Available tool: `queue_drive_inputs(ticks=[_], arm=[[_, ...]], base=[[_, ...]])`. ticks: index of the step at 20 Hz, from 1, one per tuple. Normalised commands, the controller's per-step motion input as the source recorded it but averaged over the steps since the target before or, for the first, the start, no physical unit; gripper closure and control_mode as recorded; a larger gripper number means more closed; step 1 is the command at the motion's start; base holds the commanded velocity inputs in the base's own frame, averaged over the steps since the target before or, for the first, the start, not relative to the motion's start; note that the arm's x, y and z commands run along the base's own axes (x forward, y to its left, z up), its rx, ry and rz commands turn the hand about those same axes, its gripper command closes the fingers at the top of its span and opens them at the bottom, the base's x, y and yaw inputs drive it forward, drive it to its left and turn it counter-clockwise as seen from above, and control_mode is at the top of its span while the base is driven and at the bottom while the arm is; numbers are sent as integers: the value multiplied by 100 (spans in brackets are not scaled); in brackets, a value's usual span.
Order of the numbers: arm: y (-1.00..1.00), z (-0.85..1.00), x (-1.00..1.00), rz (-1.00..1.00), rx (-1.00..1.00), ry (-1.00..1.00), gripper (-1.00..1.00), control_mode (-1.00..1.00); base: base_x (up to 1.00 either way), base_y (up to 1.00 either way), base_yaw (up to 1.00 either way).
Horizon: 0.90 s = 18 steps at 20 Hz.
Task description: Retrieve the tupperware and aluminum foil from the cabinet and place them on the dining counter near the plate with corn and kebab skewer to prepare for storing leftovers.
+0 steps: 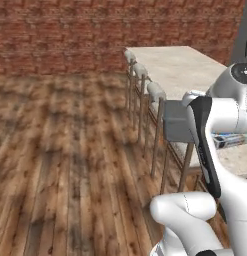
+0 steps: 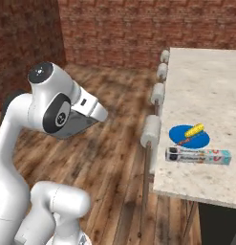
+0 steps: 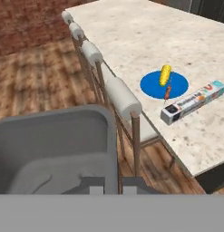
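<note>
Our gripper is pinching the tupperware by its wall, and the stools ahead could snag it before the table.

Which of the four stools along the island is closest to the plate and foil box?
The nearest stool in the row, its white cushion beside the blue plate and the aluminum foil; the other three stand farther toward the brick wall.
</note>
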Motion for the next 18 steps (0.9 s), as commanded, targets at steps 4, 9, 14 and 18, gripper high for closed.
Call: queue_drive_inputs(ticks=[4, 9, 14, 18], arm=[[0, 0, 0, 0, 0, 0, 100, 100], [0, 0, 0, 0, 0, 0, 100, 100], [0, 0, 0, 0, 0, 0, 100, 100], [0, 0, 0, 0, 0, 0, 100, 100]], base=[[65, 86, -66], [71, 70, -66], [66, 62, -67], [63, 64, -67]])
